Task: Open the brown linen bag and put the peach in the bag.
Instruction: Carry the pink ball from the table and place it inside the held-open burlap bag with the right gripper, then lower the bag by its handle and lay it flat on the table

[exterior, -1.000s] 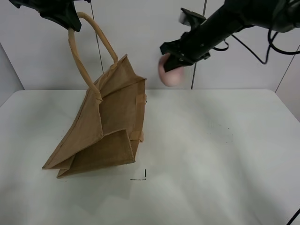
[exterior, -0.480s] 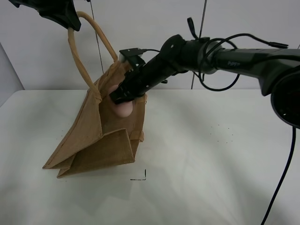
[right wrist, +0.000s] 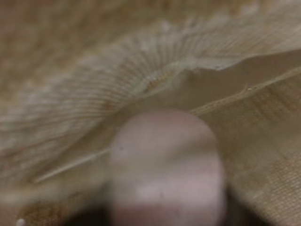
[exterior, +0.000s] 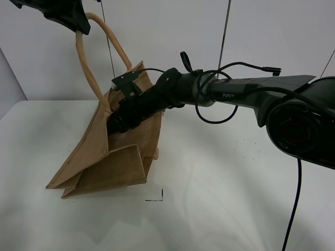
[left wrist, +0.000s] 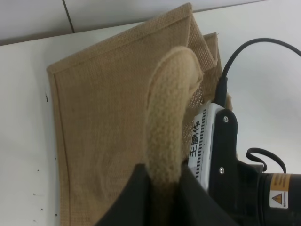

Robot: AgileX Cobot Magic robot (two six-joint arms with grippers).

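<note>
With the left gripper (left wrist: pixel 162 181) pinching the handle (left wrist: pixel 167 108), the right gripper (exterior: pixel 116 121) has now carried the peach (right wrist: pixel 167 165) inside the bag (exterior: pixel 125 167), though I cannot tell whether its fingers have let go.

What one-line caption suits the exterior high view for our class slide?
Left gripper holds the brown linen bag up by one handle while the right gripper reaches into its open mouth.

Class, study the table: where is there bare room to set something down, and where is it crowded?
Bare: the wide table right of the bag, under the right arm, and the near strip by the black corner mark. Crowded: the bag's mouth, filled by the right hand with the peach; the left hand holds a handle.
</note>
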